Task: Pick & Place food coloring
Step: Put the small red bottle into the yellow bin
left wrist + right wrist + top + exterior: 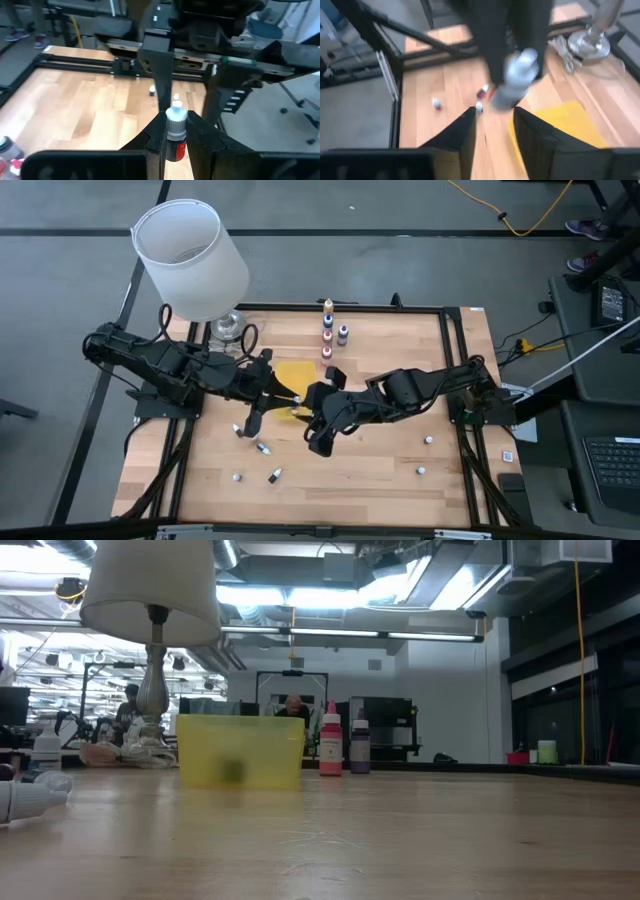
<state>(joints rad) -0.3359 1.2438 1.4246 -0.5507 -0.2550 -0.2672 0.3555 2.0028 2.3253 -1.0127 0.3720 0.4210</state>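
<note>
In the left wrist view, my left gripper (176, 142) is shut on a small food coloring bottle (175, 135) with a white cap and dark red contents. It is held high over the table's middle (300, 400), near the yellow tray (290, 372). My right gripper (492, 132) faces it, open, and the blurred bottle (516, 80) shows just beyond its fingertips. More food coloring bottles stand at the far edge (327, 328). Others lie on their sides near the left (262, 448) and right (428, 440). Neither gripper shows in the low view. My left gripper pinches the bottle's cap between its two fingers, with the body below them. The white cap's tip sticks out past the fingertips, toward my right gripper. The bottle is lifted clear of the table.
A lamp with a white shade (190, 258) stands at the far left corner, on its metal base (589, 42). The yellow tray (240, 750) sits mid-table with two upright bottles (331, 745) to its right in the low view. A black rail frame (455, 360) borders the wooden top. A person sits far behind.
</note>
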